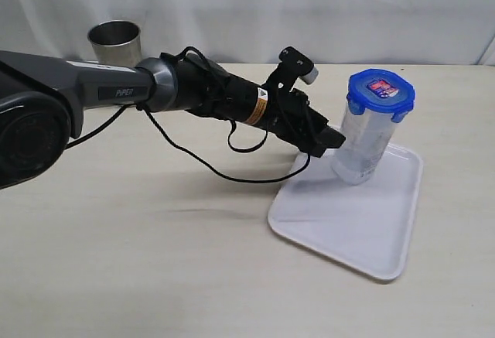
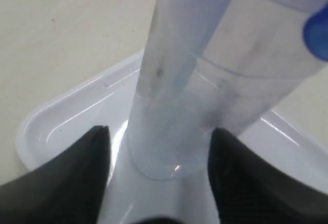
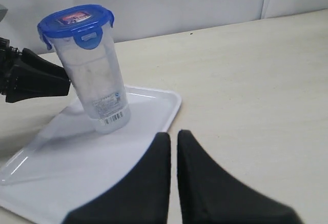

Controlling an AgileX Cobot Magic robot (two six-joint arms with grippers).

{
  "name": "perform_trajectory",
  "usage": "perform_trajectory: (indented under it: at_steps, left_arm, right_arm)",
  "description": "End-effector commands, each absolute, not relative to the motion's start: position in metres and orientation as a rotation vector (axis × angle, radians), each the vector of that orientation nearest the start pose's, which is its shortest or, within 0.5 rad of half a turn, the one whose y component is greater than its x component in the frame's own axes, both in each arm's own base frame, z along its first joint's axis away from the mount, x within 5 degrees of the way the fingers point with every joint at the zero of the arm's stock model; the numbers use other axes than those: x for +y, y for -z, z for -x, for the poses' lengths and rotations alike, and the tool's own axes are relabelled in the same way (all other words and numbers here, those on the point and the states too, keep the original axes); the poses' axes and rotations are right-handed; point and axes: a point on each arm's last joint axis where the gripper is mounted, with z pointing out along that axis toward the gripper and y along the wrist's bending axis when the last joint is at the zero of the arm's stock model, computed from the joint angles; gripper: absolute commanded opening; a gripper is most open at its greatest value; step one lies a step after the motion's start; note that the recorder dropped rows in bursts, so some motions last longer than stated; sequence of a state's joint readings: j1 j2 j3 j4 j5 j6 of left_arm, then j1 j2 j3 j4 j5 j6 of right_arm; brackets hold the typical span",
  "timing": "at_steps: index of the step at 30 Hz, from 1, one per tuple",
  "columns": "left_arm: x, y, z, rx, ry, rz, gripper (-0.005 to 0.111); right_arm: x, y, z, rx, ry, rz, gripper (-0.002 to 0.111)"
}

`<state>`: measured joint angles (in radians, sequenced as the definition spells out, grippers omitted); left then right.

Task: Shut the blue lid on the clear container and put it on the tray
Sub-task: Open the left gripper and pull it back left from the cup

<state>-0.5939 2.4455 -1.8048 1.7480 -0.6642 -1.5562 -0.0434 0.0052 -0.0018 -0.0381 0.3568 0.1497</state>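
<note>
At right of frame the container point(image 1: 371, 133), lid point(image 1: 380, 90) on, stands on the tray point(image 1: 363, 233) just beyond the left hand's point(image 1: 336, 138) fingertips, not yet gripped, right hand point(image 3: 173, 147) clenched.

The lid point(image 1: 380, 90) is blue, the container point(image 1: 365, 141) clear, the tray point(image 1: 363, 230) white.

Exterior view: tray point(image 1: 387, 254) lies lower right of frame, on the table point(image 1: 155, 268). The container point(image 1: 363, 145) stands on the tray's upper part, with the lid point(image 1: 380, 90) on top of it. My left gripper point(image 1: 336, 138) sits right of frame centre, just left of the container (wrist view: its lower body just beyond the fingertips). The tumbler point(image 1: 114, 42) stands upper left, behind my arm.
</note>
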Motion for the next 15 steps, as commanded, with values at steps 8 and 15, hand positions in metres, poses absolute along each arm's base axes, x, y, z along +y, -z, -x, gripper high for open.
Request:
perform_trajectory:
  at_steps: [8,15]
  left_arm:
    - [-0.303,-0.124,-0.422,1.903,1.017,-1.172,0.0]
    - [-0.295,-0.137,-0.43,1.932,0.992,-1.085,0.0]
  right_arm:
    - [-0.004,-0.181,-0.053,1.83,-0.038,-0.156,0.005]
    - [-0.004,-0.181,-0.053,1.83,-0.038,-0.156,0.005]
